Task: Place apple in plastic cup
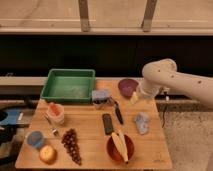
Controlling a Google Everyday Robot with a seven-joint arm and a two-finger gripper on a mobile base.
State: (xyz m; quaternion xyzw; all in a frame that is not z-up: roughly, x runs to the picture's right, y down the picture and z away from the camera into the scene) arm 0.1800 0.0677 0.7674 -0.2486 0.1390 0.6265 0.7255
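Observation:
The apple (pixel 48 153), small, round and yellow-orange, lies at the front left corner of the wooden table (pixel 87 131). Just behind it to the left stands the plastic cup (pixel 35 139), short and light blue. My white arm reaches in from the right over the table's back right corner. My gripper (pixel 135 97) hangs beside the purple bowl (pixel 127 86), far from the apple and cup. It is open and I see nothing in it.
A green tray (pixel 67 98) sits at the back left, with a small blue-grey container (pixel 100 96) beside it. A white cup with a red-orange item (pixel 56 114), dark grapes (pixel 71 145), a black bar (pixel 107 123), a crumpled blue cloth (pixel 142 122) and a red bowl with a banana (pixel 120 146) fill the rest.

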